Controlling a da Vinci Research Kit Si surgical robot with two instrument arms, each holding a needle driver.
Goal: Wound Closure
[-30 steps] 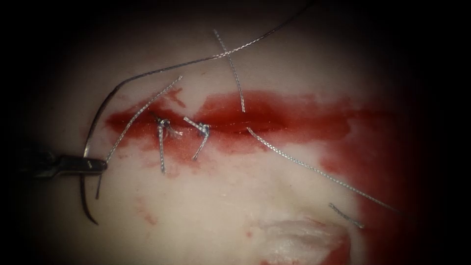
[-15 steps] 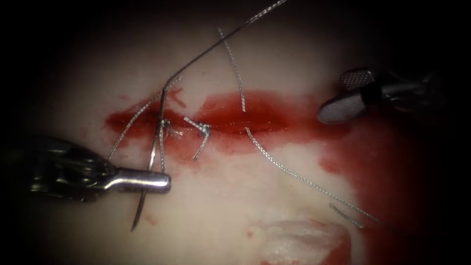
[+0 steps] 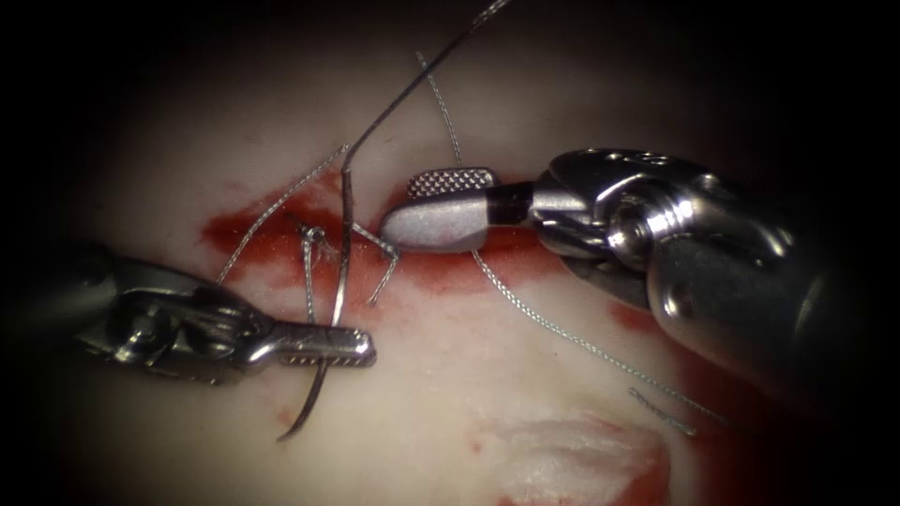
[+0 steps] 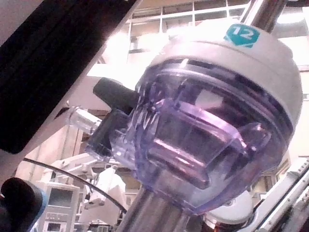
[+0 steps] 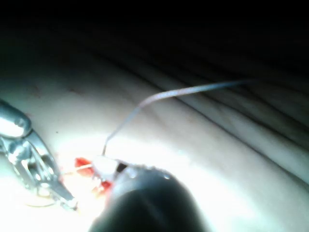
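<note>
We saw the pale, wet pork-belly tissue lit from the endoscope's own side. It was brightest at the middle, and darkness closed in all round the edges. Glare sat on the polished steel right tool and on the silver left tool, while the thin curved steel needle caught a fine glint. In the right wrist view harsh light washed the tissue white against blackness. The left wrist view glared with bright glazed windows.
</note>
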